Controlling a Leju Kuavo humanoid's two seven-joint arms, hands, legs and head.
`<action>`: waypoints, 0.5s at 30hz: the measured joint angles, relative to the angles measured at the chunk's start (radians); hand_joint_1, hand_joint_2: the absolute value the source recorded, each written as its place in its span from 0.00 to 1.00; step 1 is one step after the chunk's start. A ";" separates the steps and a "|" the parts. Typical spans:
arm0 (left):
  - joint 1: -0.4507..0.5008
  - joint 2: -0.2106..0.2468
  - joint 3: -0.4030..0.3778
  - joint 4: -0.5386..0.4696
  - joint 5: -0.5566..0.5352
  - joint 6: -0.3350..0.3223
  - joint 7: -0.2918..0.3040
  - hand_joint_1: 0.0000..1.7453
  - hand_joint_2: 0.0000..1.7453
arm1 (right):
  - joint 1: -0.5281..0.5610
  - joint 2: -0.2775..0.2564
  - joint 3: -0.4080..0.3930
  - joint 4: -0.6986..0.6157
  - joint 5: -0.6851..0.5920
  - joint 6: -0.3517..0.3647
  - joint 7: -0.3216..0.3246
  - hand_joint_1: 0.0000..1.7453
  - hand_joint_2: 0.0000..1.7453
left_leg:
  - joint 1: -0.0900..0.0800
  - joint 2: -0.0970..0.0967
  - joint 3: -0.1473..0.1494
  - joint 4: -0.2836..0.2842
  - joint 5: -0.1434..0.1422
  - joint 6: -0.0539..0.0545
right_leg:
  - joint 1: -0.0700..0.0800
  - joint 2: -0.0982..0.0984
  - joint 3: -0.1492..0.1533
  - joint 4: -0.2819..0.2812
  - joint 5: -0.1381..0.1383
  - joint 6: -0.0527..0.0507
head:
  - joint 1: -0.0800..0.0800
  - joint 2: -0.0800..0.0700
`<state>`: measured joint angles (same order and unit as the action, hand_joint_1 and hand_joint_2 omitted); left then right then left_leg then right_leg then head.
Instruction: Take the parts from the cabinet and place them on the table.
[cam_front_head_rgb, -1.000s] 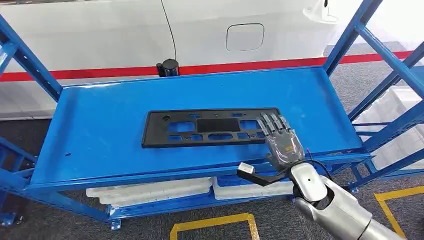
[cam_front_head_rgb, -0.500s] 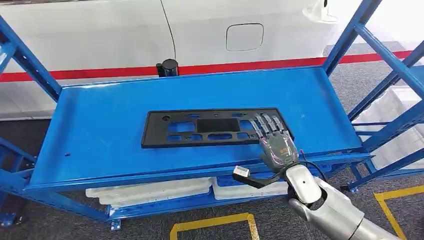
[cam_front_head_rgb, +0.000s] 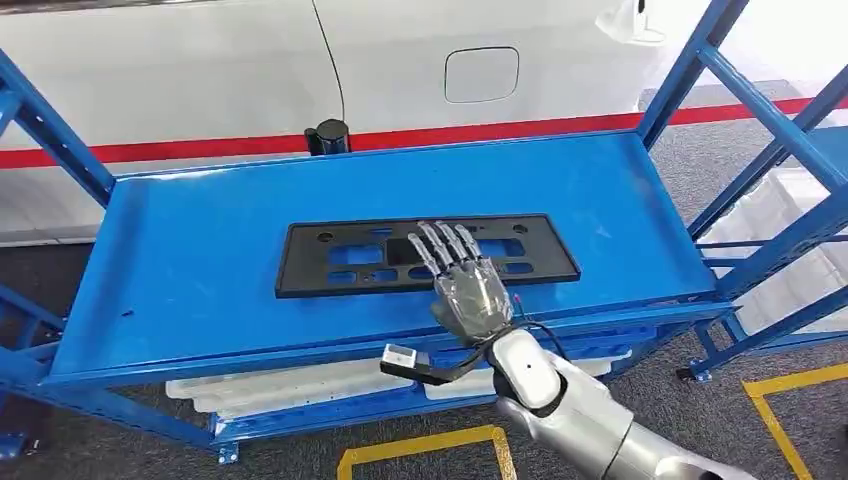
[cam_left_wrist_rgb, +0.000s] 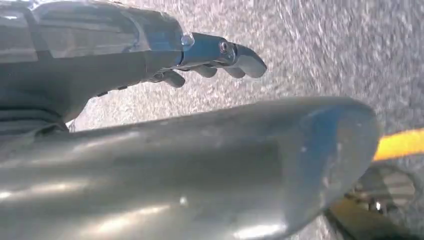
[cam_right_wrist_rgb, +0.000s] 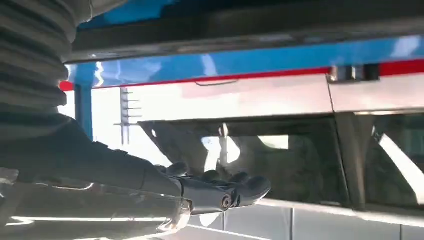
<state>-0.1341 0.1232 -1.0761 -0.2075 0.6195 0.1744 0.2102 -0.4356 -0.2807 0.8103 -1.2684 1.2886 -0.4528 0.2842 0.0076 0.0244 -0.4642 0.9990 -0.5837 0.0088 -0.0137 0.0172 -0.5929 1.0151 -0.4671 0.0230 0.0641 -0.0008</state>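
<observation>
Car (cam_front_head_rgb: 420, 60) behind rack (cam_front_head_rgb: 200, 280), panel (cam_front_head_rgb: 330, 255) partly covered by right hand

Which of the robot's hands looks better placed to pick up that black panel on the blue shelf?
The right hand. It reaches over the blue shelf with fingers spread above the black panel. The left hand hangs over grey floor, away from the shelf.

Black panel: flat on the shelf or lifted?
Flat. The black panel lies on the blue shelf; the right hand reaches over it, fingers extended, no grip visible.
</observation>
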 joint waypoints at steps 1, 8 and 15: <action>0.000 0.007 0.000 0.000 0.000 0.006 -0.005 0.00 0.00 | -0.010 0.013 0.006 0.012 0.003 -0.005 0.000 0.00 1.00 | 0.000 0.000 0.000 0.000 0.000 0.000 | 0.000 0.000 0.000 0.000 0.000 0.000 | 0.000 0.000; 0.000 0.036 0.000 0.000 0.009 0.019 -0.028 0.00 0.00 | -0.058 0.052 0.031 0.082 0.013 0.013 0.002 0.00 1.00 | 0.000 -0.009 -0.001 0.000 0.000 0.000 | 0.000 -0.002 0.000 -0.001 0.000 0.000 | 0.000 0.000; 0.000 0.047 0.000 0.000 0.010 0.019 -0.014 0.00 0.00 | -0.059 0.051 0.039 0.111 0.011 0.027 0.012 0.00 1.00 | 0.000 -0.021 -0.003 0.000 0.000 0.000 | 0.000 -0.007 0.000 -0.002 0.000 0.000 | 0.001 0.000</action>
<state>-0.1337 0.1701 -1.0758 -0.2079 0.6294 0.1930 0.1957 -0.4943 -0.2293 0.8495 -1.1578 1.2993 -0.4257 0.2960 0.0071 0.0039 -0.4668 0.9994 -0.5836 0.0084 -0.0132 0.0098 -0.5926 1.0133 -0.4673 0.0227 0.0649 -0.0008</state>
